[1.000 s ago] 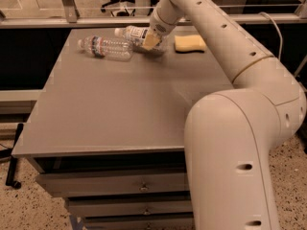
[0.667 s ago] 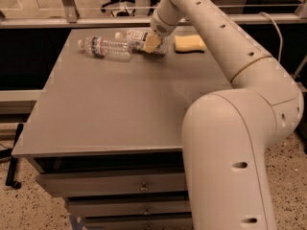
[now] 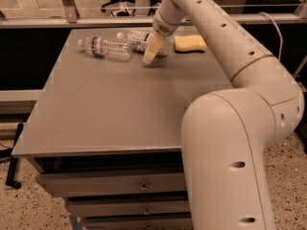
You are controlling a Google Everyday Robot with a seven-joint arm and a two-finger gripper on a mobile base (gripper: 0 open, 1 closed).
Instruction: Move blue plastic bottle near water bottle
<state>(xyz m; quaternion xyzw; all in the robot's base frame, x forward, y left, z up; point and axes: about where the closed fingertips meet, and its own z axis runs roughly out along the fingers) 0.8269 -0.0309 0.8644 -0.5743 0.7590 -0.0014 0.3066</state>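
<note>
Camera view: gripper (image 3: pixel 152 49) hangs over the blue bottle (image 3: pixel 136 36), about as high as a second ago; we cannot tell whether it grips. Bottle lies on its side, far end of the table (image 3: pixel 96 109), just beside the water bottle (image 3: pixel 105 48), slightly nearer than before. We judge placement nearly done.

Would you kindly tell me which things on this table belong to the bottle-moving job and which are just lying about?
Job: blue plastic bottle, lying at the gripper; water bottle, lying beside it.
Lying about: yellow sponge, on the table right of the gripper.
</note>
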